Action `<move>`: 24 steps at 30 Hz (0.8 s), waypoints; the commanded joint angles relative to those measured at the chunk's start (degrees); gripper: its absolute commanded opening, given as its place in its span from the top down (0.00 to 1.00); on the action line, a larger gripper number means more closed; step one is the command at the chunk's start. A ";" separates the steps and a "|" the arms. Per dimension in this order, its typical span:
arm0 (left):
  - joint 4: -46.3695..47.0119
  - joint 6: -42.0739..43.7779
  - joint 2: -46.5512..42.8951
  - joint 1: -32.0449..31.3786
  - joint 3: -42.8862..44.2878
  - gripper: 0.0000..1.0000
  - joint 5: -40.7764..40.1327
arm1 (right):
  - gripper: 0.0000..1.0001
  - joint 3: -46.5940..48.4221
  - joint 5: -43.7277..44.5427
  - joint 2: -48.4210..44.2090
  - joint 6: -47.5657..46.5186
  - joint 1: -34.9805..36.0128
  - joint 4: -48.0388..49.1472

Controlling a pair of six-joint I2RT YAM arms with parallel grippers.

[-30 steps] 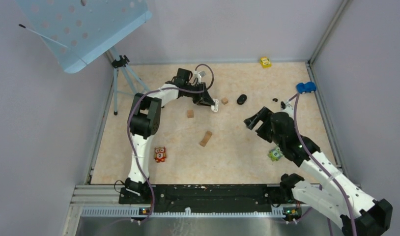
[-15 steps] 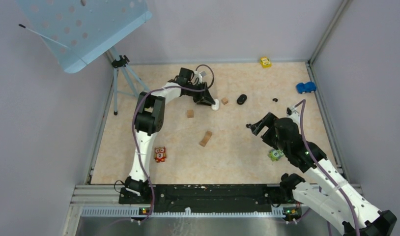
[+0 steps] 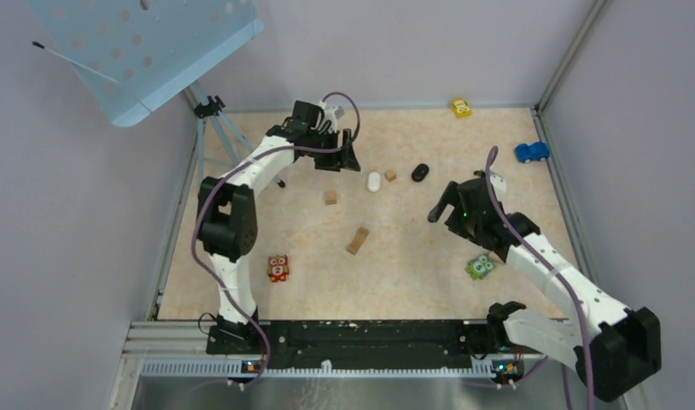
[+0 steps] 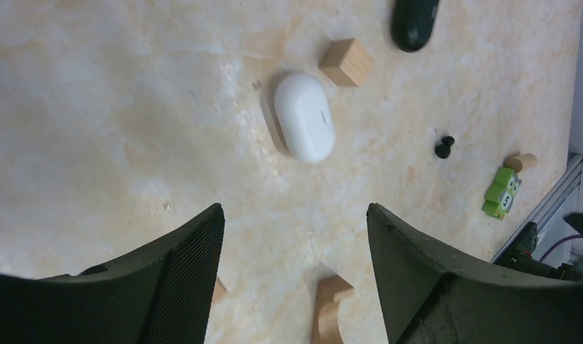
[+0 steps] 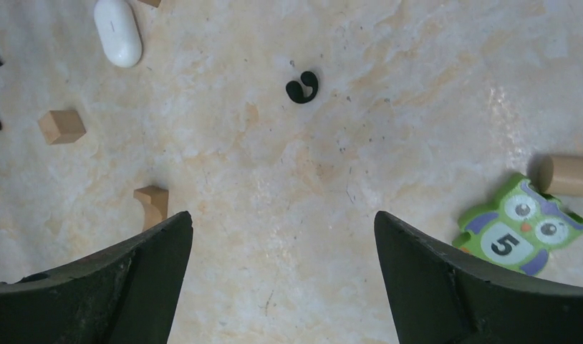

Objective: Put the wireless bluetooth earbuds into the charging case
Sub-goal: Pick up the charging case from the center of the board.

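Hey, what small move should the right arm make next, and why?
Probably ease the right gripper forward and down toward the black earbud. Its jaws stand open and empty, and the earbud lies loose ahead of them, almost centred between them, with nothing touching it.

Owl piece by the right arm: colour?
The owl piece is green with purple patches; right wrist view shows it best.

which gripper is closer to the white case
Left. The left gripper hangs just beyond the white case, to its left; the right gripper is much farther off, on its right.
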 commanded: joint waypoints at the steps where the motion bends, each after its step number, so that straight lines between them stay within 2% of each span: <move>1: 1.68 2.94 -15.71 -4.89 -11.17 0.23 -3.24 | 0.06 2.21 -9.73 5.99 -5.71 -8.80 10.98; 5: 2.94 -0.59 -20.43 -8.47 -23.03 0.25 0.16 | 0.14 6.64 -7.65 14.94 -9.25 -12.04 15.38; 9: 3.87 -1.12 -28.00 -16.98 -34.34 0.25 -10.62 | 0.16 15.43 -6.05 25.38 -11.88 -12.25 14.42; 11: 3.17 -2.74 -30.92 -19.29 -37.44 0.26 -12.91 | 0.17 20.78 -4.00 30.92 -11.29 -12.19 11.03; 16: 5.53 -6.65 -40.94 -20.32 -44.41 0.25 -17.67 | 0.14 31.54 -1.50 42.04 -9.80 -12.15 7.19; 18: 9.81 -7.60 -44.64 -20.39 -47.88 0.24 -19.52 | 0.14 33.70 -1.47 44.84 -9.35 -12.08 6.99; 24: 15.40 -11.25 -46.84 -20.67 -50.78 0.23 -20.71 | 0.14 40.10 0.20 52.26 -9.43 -10.51 5.55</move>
